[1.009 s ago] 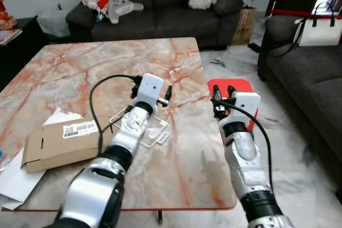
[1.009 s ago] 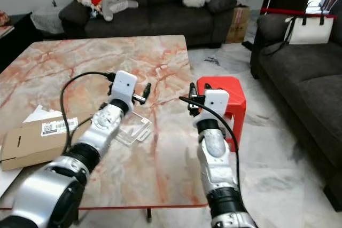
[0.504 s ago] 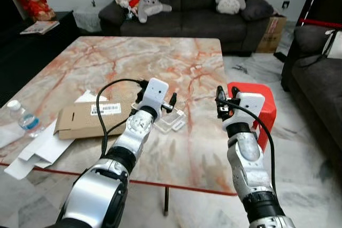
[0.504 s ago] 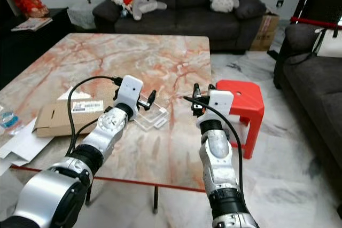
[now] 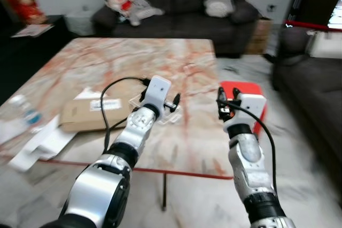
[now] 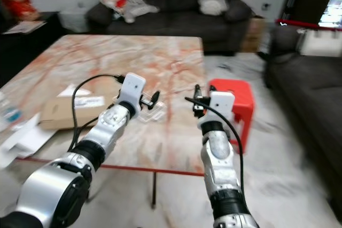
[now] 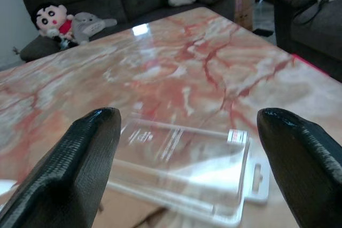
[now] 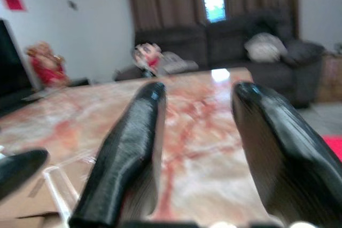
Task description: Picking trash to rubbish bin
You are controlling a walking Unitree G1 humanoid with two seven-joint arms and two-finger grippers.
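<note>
Lying flat on marble table (image 7: 203, 52), clear rectangular plastic package (image 7: 181, 158) with hang tab

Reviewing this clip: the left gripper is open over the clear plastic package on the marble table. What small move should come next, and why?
Probably lower the left gripper a little and close it on the clear plastic package. Its fingers stand wide apart on either side of the package, which lies flat and ungripped on the marble table. The right gripper hangs open off the table's edge.
</note>
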